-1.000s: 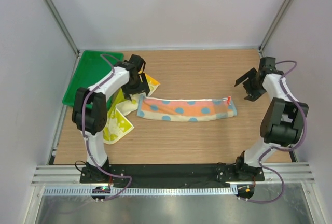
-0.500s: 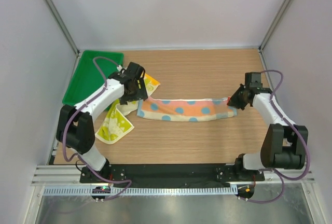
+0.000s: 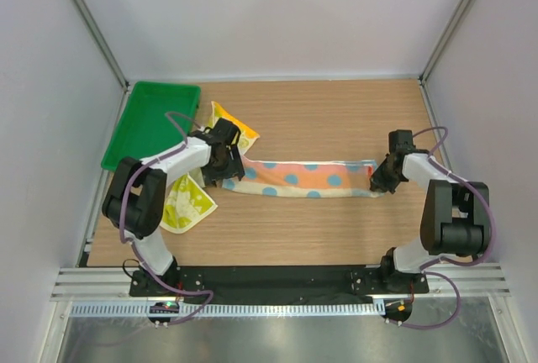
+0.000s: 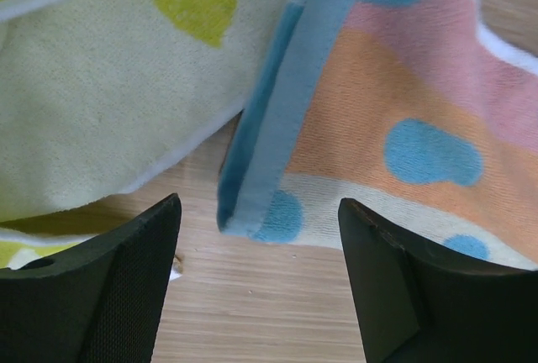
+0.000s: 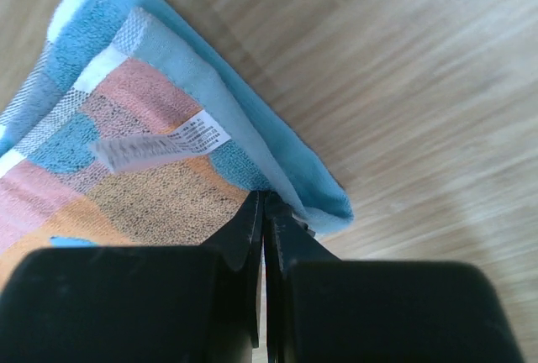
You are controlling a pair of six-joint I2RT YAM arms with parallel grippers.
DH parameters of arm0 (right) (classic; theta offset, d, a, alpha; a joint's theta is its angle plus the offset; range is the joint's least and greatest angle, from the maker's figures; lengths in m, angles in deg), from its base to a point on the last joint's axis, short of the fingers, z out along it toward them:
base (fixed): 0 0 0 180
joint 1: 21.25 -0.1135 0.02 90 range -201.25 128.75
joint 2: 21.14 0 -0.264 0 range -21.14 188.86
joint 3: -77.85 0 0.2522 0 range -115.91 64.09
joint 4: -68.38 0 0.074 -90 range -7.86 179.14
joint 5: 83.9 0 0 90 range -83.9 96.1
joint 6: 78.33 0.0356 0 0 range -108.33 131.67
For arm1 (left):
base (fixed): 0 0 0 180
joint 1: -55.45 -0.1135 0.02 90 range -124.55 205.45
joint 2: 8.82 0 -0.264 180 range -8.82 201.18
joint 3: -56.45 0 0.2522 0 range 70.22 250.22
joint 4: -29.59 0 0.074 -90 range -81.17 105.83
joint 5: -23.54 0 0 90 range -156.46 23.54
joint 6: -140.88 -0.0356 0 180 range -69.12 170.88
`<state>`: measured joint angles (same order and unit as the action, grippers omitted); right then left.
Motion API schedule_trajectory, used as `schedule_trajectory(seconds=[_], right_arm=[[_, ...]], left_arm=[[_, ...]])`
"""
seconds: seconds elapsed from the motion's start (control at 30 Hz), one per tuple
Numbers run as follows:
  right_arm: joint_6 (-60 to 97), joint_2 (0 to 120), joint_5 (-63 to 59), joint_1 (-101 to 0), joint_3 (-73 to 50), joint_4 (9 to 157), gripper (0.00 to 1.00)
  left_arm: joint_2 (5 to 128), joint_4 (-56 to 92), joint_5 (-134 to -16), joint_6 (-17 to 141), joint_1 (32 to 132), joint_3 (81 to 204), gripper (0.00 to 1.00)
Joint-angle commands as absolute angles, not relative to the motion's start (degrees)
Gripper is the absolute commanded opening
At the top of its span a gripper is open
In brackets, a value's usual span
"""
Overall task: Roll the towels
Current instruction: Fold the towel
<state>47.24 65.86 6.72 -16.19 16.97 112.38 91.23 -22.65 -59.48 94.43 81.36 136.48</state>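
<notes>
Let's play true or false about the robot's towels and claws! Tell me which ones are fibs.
The right gripper is pinching one end of the blue and orange towel. True.
The left gripper is shut on the yellow-green towel. False: it is open, over the blue and orange towel's other end.
The blue and orange towel is rolled up. False: it lies stretched out long.
The yellow-green towel is on the table, not in the green tray. True.
</notes>
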Motion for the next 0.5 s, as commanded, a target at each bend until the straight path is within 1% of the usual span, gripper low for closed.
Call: schedule_trajectory(seconds=[0.0, 0.13, 0.17, 0.23, 0.27, 0.3, 0.33, 0.4, 0.47], right_arm=[[48.5, 62.36, 11.45, -15.98, 19.35, 114.04, 0.05], [48.67, 62.0, 14.09, -15.98, 20.49, 114.66, 0.11], [48.76, 62.26, 14.27, -15.98, 20.93, 114.49, 0.12], [48.94, 63.23, 14.01, -15.98, 21.11, 114.05, 0.12], [48.85, 63.58, 13.22, -15.98, 21.72, 113.61, 0.12], [48.85, 63.76, 13.22, -15.98, 21.81, 113.09, 0.12], [48.76, 64.11, 12.95, -15.98, 21.98, 112.99, 0.12], [48.67, 63.94, 12.95, -15.98, 22.42, 112.73, 0.12], [48.24, 63.41, 13.04, -15.98, 22.6, 112.82, 0.12]], left_arm=[[91.55, -21.43, -59.08, 96.67, 81.55, 133.6, 0.75], [90.06, -20.65, -59.08, 97.81, 81.46, 129.38, 0.73], [89.88, -19.77, -58.73, 97.99, 81.55, 128.67, 0.68], [90.41, -18.89, -58.29, 98.08, 81.55, 127.44, 0.63], [90.67, -18.36, -58.29, 98.17, 81.46, 127.35, 0.55], [90.93, -18.01, -58.38, 98.17, 81.55, 127.17, 0.51], [91.02, -17.57, -58.29, 98.17, 81.55, 127.17, 0.4], [91.03, -17.13, -57.94, 98.17, 81.46, 127.17, 0.33], [90.85, -17.13, -57.68, 98.17, 81.46, 127.6, 0.31]])
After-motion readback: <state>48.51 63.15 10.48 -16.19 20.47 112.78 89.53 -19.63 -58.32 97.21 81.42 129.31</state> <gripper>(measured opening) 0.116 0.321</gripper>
